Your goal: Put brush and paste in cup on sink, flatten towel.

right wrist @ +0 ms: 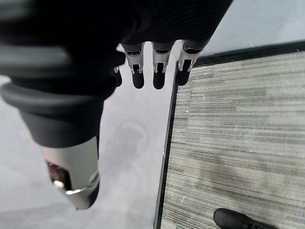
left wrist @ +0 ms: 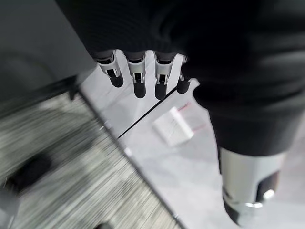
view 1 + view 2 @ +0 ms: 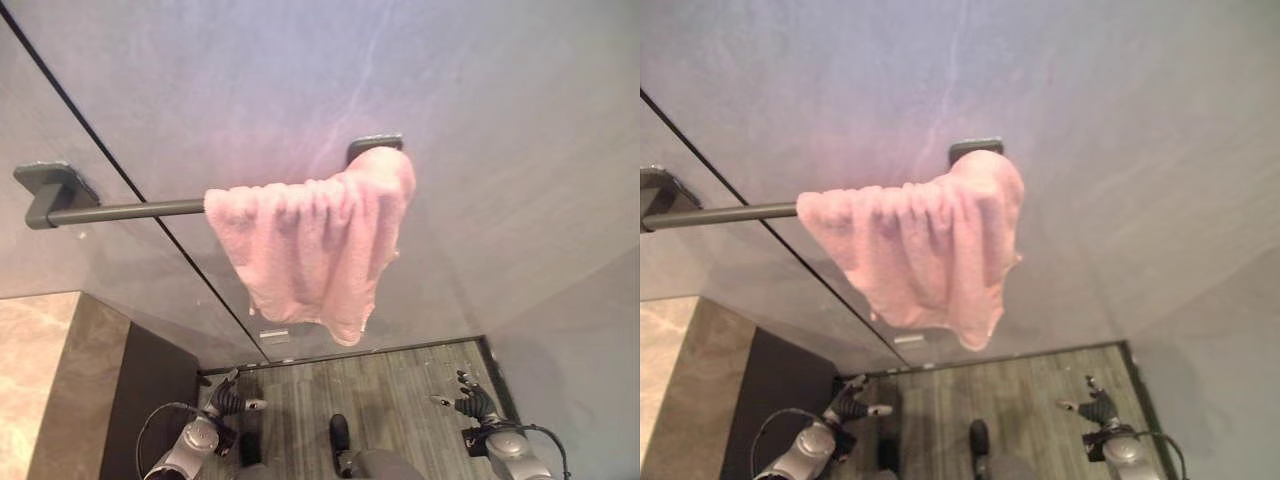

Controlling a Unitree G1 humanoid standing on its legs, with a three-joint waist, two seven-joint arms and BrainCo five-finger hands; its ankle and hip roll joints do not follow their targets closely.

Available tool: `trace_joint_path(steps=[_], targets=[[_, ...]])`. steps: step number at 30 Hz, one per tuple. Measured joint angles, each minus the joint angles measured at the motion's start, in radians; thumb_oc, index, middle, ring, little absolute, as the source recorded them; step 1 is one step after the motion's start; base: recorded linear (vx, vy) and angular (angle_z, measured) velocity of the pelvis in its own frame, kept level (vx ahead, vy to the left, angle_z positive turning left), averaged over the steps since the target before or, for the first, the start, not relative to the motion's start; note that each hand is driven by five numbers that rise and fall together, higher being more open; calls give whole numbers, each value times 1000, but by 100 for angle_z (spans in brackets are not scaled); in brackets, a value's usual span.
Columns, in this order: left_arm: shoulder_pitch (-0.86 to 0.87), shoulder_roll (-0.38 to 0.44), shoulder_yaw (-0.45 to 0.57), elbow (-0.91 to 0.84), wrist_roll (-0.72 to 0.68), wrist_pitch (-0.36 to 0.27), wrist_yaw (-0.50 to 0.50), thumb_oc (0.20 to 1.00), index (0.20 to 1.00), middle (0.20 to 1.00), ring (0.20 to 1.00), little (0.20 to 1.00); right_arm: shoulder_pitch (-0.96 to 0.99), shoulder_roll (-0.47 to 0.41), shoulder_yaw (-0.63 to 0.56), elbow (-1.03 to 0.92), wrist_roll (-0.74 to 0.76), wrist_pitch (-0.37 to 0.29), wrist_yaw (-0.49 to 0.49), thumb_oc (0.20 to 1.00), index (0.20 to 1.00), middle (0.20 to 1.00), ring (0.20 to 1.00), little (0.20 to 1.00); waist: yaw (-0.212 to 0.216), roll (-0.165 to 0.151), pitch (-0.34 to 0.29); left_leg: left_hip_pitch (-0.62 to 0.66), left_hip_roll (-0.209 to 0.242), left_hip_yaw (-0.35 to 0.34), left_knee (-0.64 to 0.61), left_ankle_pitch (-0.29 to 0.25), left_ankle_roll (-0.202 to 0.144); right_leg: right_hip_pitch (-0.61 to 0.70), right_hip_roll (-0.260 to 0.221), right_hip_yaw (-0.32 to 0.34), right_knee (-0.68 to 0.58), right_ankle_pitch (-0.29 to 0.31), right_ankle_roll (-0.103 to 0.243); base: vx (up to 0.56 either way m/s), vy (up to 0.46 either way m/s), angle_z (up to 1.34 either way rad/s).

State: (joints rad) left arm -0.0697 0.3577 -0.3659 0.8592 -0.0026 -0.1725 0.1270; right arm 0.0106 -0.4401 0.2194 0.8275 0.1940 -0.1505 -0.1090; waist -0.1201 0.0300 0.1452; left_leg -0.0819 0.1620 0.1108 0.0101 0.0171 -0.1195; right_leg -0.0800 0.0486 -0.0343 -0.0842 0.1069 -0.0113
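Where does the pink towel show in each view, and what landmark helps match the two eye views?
Left eye view: pink towel hangs bunched at the bar's right end, centre of the picture.
Right eye view: the towel sits left of centre, draped the same way.
Left wrist view and right wrist view: wall and floor past the fingers.
Shared landmark: the dark towel bar and its right-end wall bracket above the towel.

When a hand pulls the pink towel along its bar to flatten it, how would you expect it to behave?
The pink towel is bunched in soft folds, so it is probably floppy and light. It is merely draped over the dark bar, so it may slide or drag off if tugged one-sidedly.
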Motion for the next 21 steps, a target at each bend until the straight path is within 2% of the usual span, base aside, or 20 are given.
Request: trace_joint_path(steps=[2, 5, 6, 8, 9, 11, 12, 13, 14, 16, 17, 18, 19, 21], targets=[[14, 32, 0, -47, 1, 1, 0, 1000, 1000, 1000, 1000, 1000, -15, 10, -3, -47, 10, -2, 0, 1000, 1000, 1000, 1000, 1000, 10, -23, 15, 39, -38, 37, -19, -2, 23, -8, -35, 35, 30, -8, 34, 47, 191, -57], [31, 55, 10, -94, 1, 0, 0, 1000, 1000, 1000, 1000, 1000, -9, 6, -7, -121, 27, -2, -2, 1000, 1000, 1000, 1000, 1000, 17, -36, 19, 53, -72, 67, -14, -23, 57, -13, -77, 55, 49, -29, 67, 16, 136, -30], [35, 68, 16, -114, 2, -2, 1, 1000, 1000, 1000, 1000, 1000, -3, 5, -18, -164, 27, -5, -3, 1000, 1000, 1000, 1000, 1000, 23, -36, 20, 56, -82, 84, -17, -24, 68, -26, -101, 45, 63, -46, 84, -15, 35, -30], [50, 78, 45, -123, 3, -1, 3, 1000, 1000, 1000, 1000, 1000, -5, 4, -24, -213, 27, -5, -3, 1000, 1000, 1000, 1000, 1000, 53, -40, 23, 70, -86, 126, -16, -36, 86, -35, -146, -49, 70, -53, 100, -12, 9, -48], [75, 103, 55, -159, 3, -1, 5, 1000, 1000, 1000, 1000, 1000, -5, 2, -31, -240, 27, -14, -3, 1000, 1000, 1000, 1000, 1000, 54, -41, 22, 69, -88, 131, -15, -41, 93, -34, -200, -86, 79, -44, 114, 5, -9, -27], [112, 137, 65, -206, 3, -2, 4, 1000, 1000, 1000, 1000, 1000, 7, 1, -53, -278, 28, -13, -4, 1000, 1000, 1000, 1000, 1000, 57, -51, 17, 70, -90, 127, -21, -40, 93, -15, -270, -88, 58, -9, 160, 10, -23, 3], [147, 176, 77, -256, 3, -7, 4, 1000, 1000, 1000, 1000, 1000, 31, 1, -75, -320, 30, -21, -5, 1000, 1000, 1000, 1000, 1000, 60, -71, 8, 71, -96, 117, -26, -36, 85, 18, -309, -84, 28, 37, 205, 14, -35, 14], [161, 204, 81, -286, 3, -10, 3, 1000, 1000, 1000, 1000, 1000, 49, 2, -88, -341, 31, -28, -8, 1000, 1000, 1000, 1000, 1000, 58, -89, -1, 74, -101, 114, -36, -30, 77, 32, -323, -80, 11, 60, 230, 5, -57, 7], [191, 235, 101, -316, 2, -19, 0, 1000, 1000, 1000, 1000, 1000, 49, -11, -94, -353, 49, -35, -16, 1000, 1000, 1000, 1000, 1000, 74, -103, -8, 83, -90, 116, -53, -19, 59, 44, -307, -71, -3, 38, 235, 4, -56, -1], [256, 262, 133, -439, -10, -21, -22, 1000, 1000, 1000, 1000, 1000, 66, -43, -125, -396, 104, -40, 2, 1000, 1000, 1000, 1000, 1000, 76, -90, -4, 84, -66, 112, -69, -4, 37, 44, -278, -85, -3, 25, 221, -4, -42, 2], [294, 290, 148, -530, -31, -51, -40, 1000, 1000, 1000, 1000, 1000, 83, -69, -156, -416, 194, -53, 30, 1000, 1000, 1000, 1000, 1000, 79, -83, -7, 86, -47, 101, -88, 11, 17, 43, -255, -89, -3, 19, 212, 0, -54, 15], [311, 320, 147, -581, -38, -52, -58, 1000, 1000, 1000, 1000, 1000, 101, -95, -162, -435, 248, -52, 60, 1000, 1000, 1000, 1000, 1000, 80, -83, -7, 86, -39, 93, -97, 19, 8, 45, -248, -92, -4, 11, 203, 5, -42, 18], [328, 359, 146, -627, -40, -64, -74, 1000, 1000, 1000, 1000, 1000, 118, -129, -165, -454, 278, -53, 86, 1000, 1000, 1000, 1000, 1000, 81, -84, -8, 83, -33, 90, -101, 23, 3, 46, -243, -103, -4, 4, 201, 11, -46, 19], [383, 490, 162, -749, -75, -79, -146, 1000, 1000, 1000, 1000, 1000, 180, -251, -162, -520, 357, -51, 183, 1000, 1000, 1000, 1000, 1000, 89, -87, -10, 79, -23, 81, -101, 32, -6, 47, -234, -113, -4, -10, 195, 2, -30, 12]])
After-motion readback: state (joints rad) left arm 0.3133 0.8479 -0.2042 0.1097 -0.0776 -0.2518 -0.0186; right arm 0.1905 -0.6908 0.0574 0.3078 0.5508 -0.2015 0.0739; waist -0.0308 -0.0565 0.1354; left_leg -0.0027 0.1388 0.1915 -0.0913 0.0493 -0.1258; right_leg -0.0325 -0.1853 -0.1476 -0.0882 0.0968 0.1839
